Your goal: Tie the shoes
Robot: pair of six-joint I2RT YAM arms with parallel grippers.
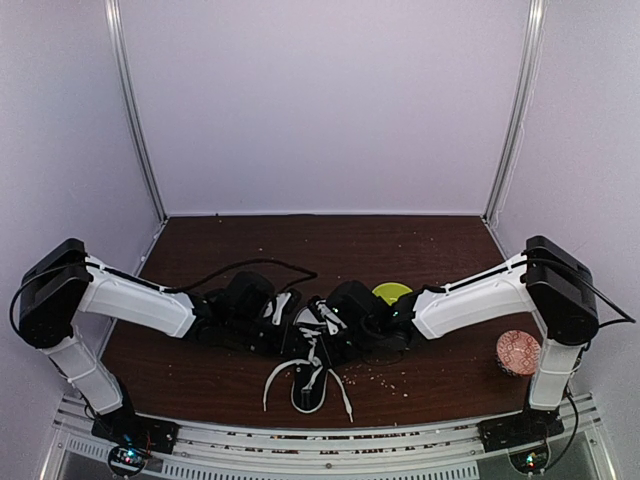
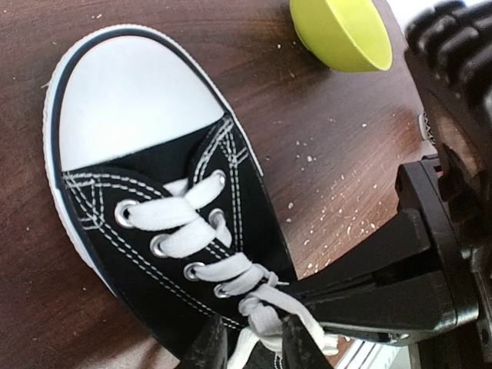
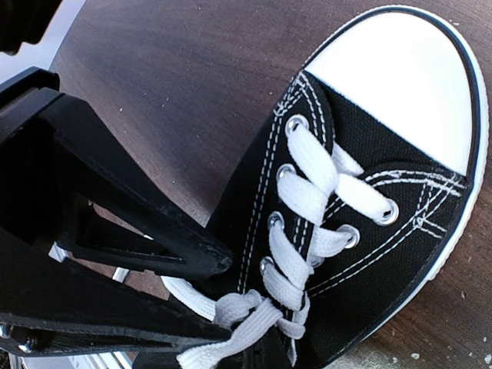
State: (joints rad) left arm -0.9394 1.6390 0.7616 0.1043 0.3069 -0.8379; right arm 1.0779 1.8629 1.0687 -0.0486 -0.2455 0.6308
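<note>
The black sneaker with a white toe cap lies mid-table between both arms. It also shows in the left wrist view and the right wrist view. Its white laces cross up to a half-knot at the top eyelets. My left gripper has its fingers on either side of that knot, still part open around the lace bundle. My right gripper meets it from the other side, pinched on a lace, its fingers mostly out of frame. Two loose lace ends trail toward the near edge.
A lime-green bowl sits just behind the right gripper and also shows in the left wrist view. A pink patterned cup stands at the right by the right arm's base. Pale crumbs are scattered on the brown table.
</note>
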